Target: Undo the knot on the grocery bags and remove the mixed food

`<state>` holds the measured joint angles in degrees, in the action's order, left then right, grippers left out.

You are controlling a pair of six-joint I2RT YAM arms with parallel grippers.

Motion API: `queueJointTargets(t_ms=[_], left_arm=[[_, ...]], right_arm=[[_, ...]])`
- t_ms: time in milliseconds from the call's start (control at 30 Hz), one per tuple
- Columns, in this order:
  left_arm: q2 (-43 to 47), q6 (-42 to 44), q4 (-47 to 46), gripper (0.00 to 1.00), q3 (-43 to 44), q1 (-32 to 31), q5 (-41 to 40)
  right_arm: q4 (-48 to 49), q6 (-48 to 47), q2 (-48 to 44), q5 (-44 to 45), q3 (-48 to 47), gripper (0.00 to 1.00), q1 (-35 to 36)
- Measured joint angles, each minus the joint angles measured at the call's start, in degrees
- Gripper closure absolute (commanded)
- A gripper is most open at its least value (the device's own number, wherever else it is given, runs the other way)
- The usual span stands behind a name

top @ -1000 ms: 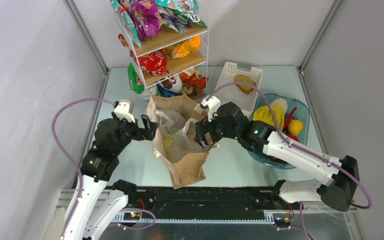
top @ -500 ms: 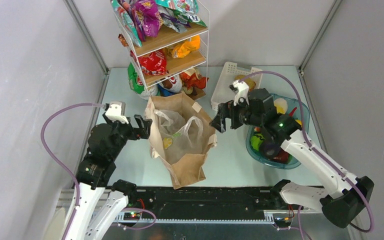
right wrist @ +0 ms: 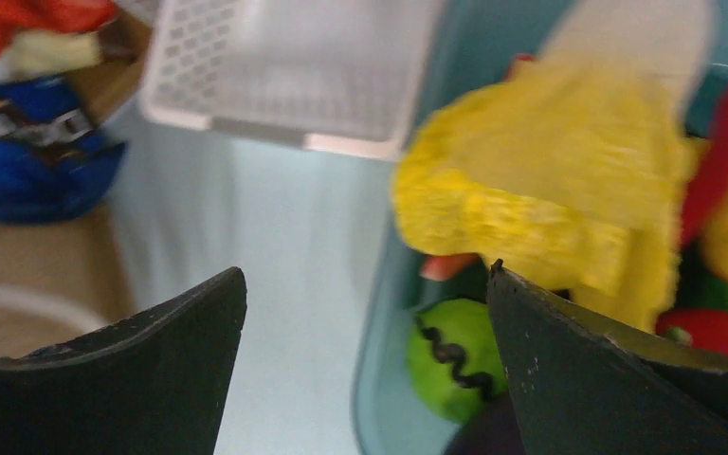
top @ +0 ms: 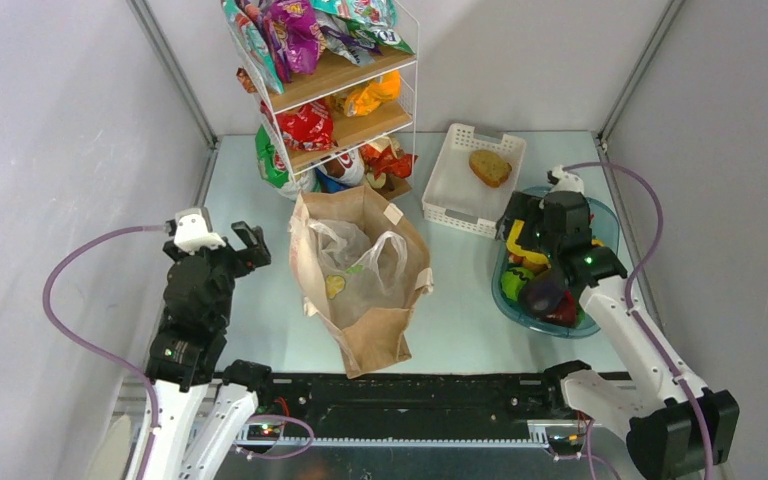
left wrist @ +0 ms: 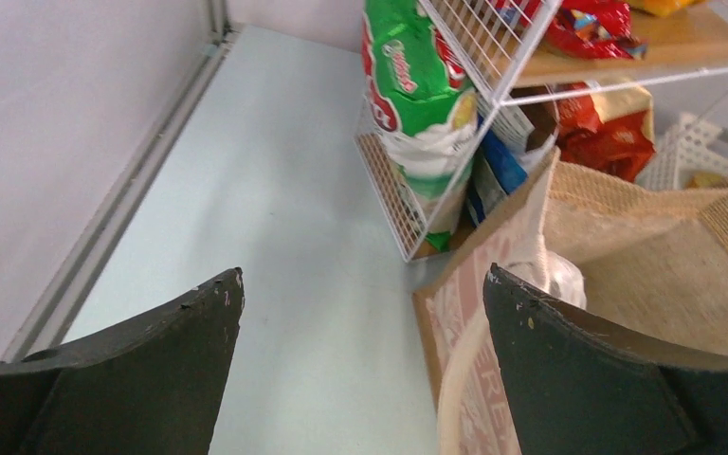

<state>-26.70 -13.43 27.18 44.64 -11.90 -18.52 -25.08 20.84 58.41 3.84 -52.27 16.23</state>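
Note:
The brown paper bag [top: 375, 335] stands open mid-table with the clear plastic bag [top: 355, 262] inside it, handles up. My left gripper [top: 248, 246] is open and empty, just left of the paper bag [left wrist: 626, 237]; the plastic bag [left wrist: 561, 277] shows past its right finger. My right gripper [top: 516, 238] is open and empty over the left rim of the blue tub [top: 608, 222]. The tub holds a yellow fruit [right wrist: 540, 190], a purple eggplant [top: 543, 294], a green item [right wrist: 455, 355] and red pieces.
A wire rack [top: 330, 90] with snack packets stands behind the bag, and its green packet [left wrist: 412, 85] is close to my left gripper. A white slatted basket [top: 452, 190] with a bread slice [top: 489, 167] sits between rack and tub. Walls close in both sides.
Both grippers have drawn away from the paper bag's rim. The left one moved back to the left. The right one swung right, over the blue tub.

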Motion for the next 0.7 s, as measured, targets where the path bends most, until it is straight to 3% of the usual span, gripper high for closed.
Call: queueJointTargets(t_ms=[267,500,700], left_arm=[[2.82,-0.09,0.02,0.00,0.00,0.09,-5.70],[5.25,0.37,0.07,0.00,0.00,0.09,-6.19],[5.46,0.57,0.07,0.00,0.00,0.09,-4.83]], right_arm=[[6.16,-3.61,-10.36,17.22,8.76,0.01,-1.16],[17.29,-10.25,-25.31,20.70,17.90,0.01,-1.16],[23.28,-14.12,-30.42,20.59,22.08,0.01,-1.16]])
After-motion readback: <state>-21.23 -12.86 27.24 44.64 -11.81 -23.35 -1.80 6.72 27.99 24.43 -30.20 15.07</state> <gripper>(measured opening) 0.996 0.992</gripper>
